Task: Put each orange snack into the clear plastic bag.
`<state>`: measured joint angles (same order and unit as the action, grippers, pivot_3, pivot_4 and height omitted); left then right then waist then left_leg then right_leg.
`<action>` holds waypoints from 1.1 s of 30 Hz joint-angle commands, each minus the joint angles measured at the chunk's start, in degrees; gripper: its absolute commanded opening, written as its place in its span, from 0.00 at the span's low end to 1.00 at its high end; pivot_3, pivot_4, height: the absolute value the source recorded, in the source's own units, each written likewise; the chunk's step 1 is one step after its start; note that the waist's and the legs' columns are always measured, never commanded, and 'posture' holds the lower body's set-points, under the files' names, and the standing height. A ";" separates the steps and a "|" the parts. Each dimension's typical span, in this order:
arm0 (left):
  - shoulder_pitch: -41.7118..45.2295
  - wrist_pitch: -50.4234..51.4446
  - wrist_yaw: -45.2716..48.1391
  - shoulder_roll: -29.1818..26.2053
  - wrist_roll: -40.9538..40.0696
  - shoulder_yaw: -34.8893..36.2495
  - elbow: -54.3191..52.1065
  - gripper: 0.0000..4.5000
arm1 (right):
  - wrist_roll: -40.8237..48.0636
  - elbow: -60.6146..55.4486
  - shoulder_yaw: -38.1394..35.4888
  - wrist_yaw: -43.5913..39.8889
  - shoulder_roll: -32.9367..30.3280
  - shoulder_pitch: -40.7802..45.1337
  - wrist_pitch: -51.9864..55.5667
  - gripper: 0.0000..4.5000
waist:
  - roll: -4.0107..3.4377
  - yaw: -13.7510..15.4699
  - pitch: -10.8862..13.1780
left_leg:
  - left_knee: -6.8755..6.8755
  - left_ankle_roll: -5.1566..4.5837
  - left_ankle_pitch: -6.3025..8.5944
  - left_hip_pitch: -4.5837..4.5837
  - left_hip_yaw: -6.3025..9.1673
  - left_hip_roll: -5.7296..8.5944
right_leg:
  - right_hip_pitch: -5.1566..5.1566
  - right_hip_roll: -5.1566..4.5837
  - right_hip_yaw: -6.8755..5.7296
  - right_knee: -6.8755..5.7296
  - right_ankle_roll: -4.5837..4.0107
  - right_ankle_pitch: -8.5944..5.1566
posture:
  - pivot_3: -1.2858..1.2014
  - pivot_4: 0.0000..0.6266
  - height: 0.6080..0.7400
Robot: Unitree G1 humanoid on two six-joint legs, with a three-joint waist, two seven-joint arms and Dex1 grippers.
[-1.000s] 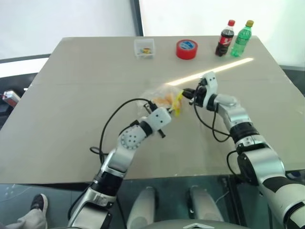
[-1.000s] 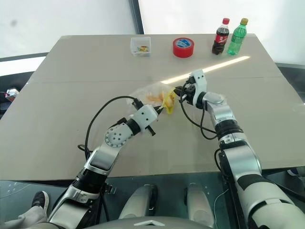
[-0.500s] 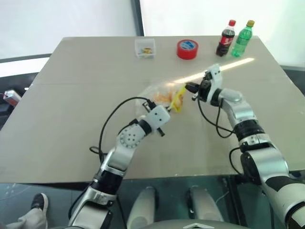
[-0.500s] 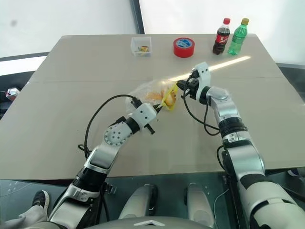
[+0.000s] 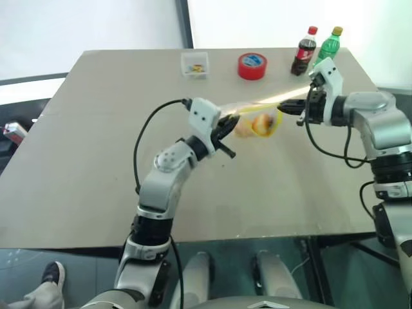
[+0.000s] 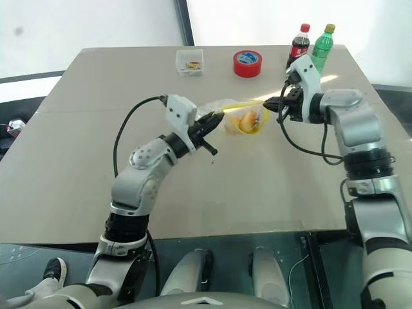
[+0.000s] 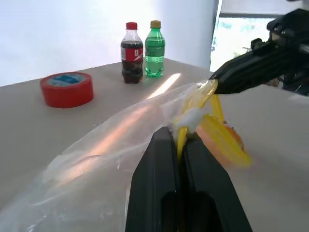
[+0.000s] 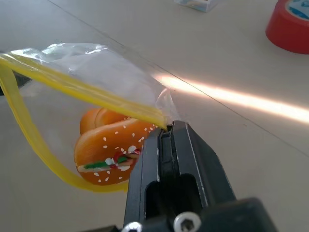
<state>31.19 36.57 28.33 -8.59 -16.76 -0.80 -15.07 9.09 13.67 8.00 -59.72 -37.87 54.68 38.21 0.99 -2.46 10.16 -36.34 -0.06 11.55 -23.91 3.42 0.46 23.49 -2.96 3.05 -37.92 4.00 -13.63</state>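
The clear plastic bag with its yellow zip strip hangs in the air above the table, stretched between both grippers. My left gripper is shut on the strip's left end. Pinching the right end of the strip is my right gripper, also shut. Two orange snacks lie inside the bag, sagging to its bottom; the front one looks like a small burger with white speckles. The second snack sits just behind it. From the head views the snacks show as an orange lump in the bag.
Along the far edge of the grey table stand a small clear box, a red tape roll, a cola bottle and a green bottle. A strip of sunlight crosses the table below the bag.
Both arms have risen and lifted the bag off the table. My right gripper has moved right, drawing the strip taut, and my left wrist has rolled.
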 commanded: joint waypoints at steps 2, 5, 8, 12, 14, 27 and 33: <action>1.14 10.34 -1.44 0.29 -9.80 5.52 -4.18 0.00 | 1.71 -2.62 0.75 -6.18 -5.86 4.11 7.07 0.01 | 0.01 0.12 0.01 | 0.00 0.00 0.00 0.00 -0.01 0.01 | 0.00 -0.01 0.00 0.03 0.00 0.00 | 0.52 0.24 1.00; 0.60 16.76 -2.98 0.86 -16.07 9.02 -4.26 0.00 | 2.63 -0.93 1.42 -9.83 -8.56 5.79 8.35 0.01 | 0.03 0.13 0.02 | 0.00 0.00 0.00 -0.02 -0.01 0.03 | -0.01 -0.03 0.00 0.06 0.01 0.00 | 0.52 0.24 1.00; 0.70 19.80 -5.43 1.46 -19.89 12.30 -3.47 0.00 | 5.13 0.96 -0.07 -12.00 -9.11 8.01 10.60 0.01 | 0.04 0.08 0.03 | 0.00 0.00 0.00 -0.02 0.00 0.02 | -0.01 -0.02 -0.01 0.06 0.01 -0.01 | 0.52 0.24 1.00; 1.17 23.60 -10.07 4.25 -27.24 18.00 -1.69 0.00 | 6.75 4.77 -0.46 -13.02 -9.61 9.31 11.85 0.01 | 0.06 0.21 0.04 | 0.00 0.00 0.00 -0.02 0.00 0.01 | -0.01 -0.03 0.00 0.06 0.00 0.00 | 0.52 0.24 1.00; -0.09 23.32 -9.80 2.38 -26.22 15.88 -2.25 0.00 | 6.40 4.25 0.71 -12.74 -9.89 8.03 11.58 0.01 | 0.06 0.24 0.04 | -0.01 0.01 0.00 -0.02 0.00 0.02 | -0.01 -0.03 -0.01 0.07 0.00 0.00 | 0.52 0.24 1.00; -4.06 21.37 -11.25 0.28 -26.13 12.71 -1.97 0.00 | 4.90 -0.33 -3.85 -8.88 -9.57 -0.15 -6.96 0.61 | 0.06 0.39 0.05 | -0.01 0.02 0.00 -0.06 -0.02 0.05 | 0.00 -0.05 0.01 0.11 0.00 0.00 | 0.52 0.24 1.00; -3.64 19.45 -10.41 -0.91 -26.21 11.90 -2.13 0.00 | 4.08 -12.39 -0.61 -7.19 -4.65 -0.73 -14.18 0.61 | 0.06 0.05 0.06 | 0.00 0.02 0.00 -0.03 -0.04 0.02 | 0.00 -0.03 0.02 0.10 0.01 0.00 | 0.52 0.24 1.00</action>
<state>26.88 57.49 17.32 -9.51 -42.17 11.02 -16.24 13.20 5.82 6.94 -67.99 -43.88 54.06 27.19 1.05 -2.41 10.22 -36.34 -0.03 11.55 -23.93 3.38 0.46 23.49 -2.98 3.07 -37.82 4.01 -13.63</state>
